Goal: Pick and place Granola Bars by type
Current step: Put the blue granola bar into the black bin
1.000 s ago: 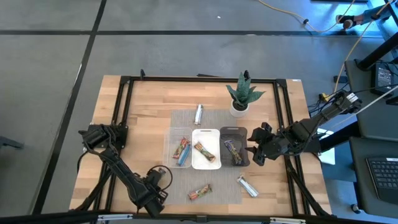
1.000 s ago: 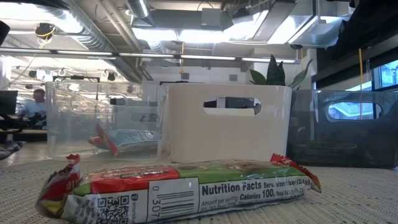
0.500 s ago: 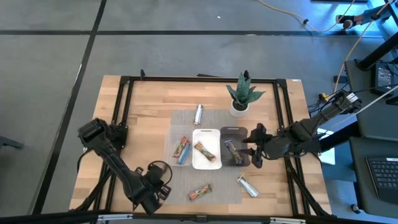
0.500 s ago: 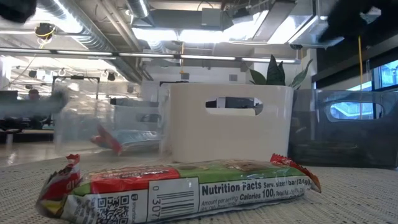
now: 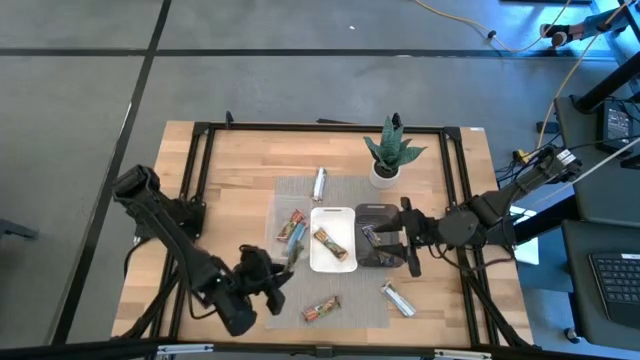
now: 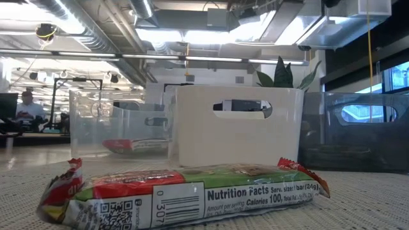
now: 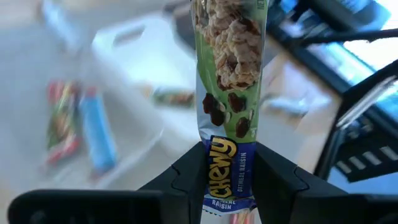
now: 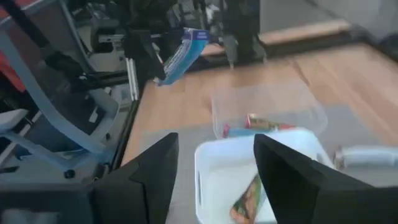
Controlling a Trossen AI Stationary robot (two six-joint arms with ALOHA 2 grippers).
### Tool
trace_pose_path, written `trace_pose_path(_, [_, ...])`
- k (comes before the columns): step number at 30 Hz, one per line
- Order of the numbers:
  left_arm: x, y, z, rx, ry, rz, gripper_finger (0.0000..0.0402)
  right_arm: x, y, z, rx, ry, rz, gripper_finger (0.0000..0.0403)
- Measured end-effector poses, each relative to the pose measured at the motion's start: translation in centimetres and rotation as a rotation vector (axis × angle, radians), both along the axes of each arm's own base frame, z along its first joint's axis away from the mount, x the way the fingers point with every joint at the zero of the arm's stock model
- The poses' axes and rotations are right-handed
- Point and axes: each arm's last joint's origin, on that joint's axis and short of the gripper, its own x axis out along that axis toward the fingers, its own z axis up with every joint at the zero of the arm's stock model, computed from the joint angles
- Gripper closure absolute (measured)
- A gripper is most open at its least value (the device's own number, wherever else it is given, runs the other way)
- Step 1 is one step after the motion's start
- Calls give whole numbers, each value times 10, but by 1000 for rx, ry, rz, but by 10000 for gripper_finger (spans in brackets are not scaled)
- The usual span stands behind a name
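Left wrist view: left gripper (image 7: 227,180) jaws clamp a Chewy bar (image 7: 227,93); right gripper (image 8: 211,180) jaws wide. Release only to the right gripper, for the matching dark bin.

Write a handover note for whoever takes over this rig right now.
Left gripper: shut on a green and blue raisin bar, held up near the table's front left, by the clear bin.
Right gripper: open, empty, over the dark bin.
Done: two bars lie in the clear bin, one bar in the white bin, at least one in the dark bin.
Left: the held bar, plus three loose on the mat: a silver bar at the back, another silver one front right, a red and green bar at the front.
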Motion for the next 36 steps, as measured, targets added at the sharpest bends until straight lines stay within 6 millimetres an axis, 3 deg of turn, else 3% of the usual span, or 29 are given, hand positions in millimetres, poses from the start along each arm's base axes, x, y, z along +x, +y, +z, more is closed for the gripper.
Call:
trace_pose_path(7, [44, 23, 17, 182, -57, -118, 300, 13, 8, 6, -116, -130, 49, 178])
trace_pose_path(15, [81, 50, 39, 361, -147, -304, 300, 30, 17, -7, -158, -124, 60, 102])
trace_pose_path(21, [92, 62, 47, 466, -192, -384, 300, 32, 17, 0, -131, -191, 25, 67])
trace_pose_path(36, [100, 74, 51, 485, -219, -425, 300, 47, 8, 11, 25, -342, 54, 70])
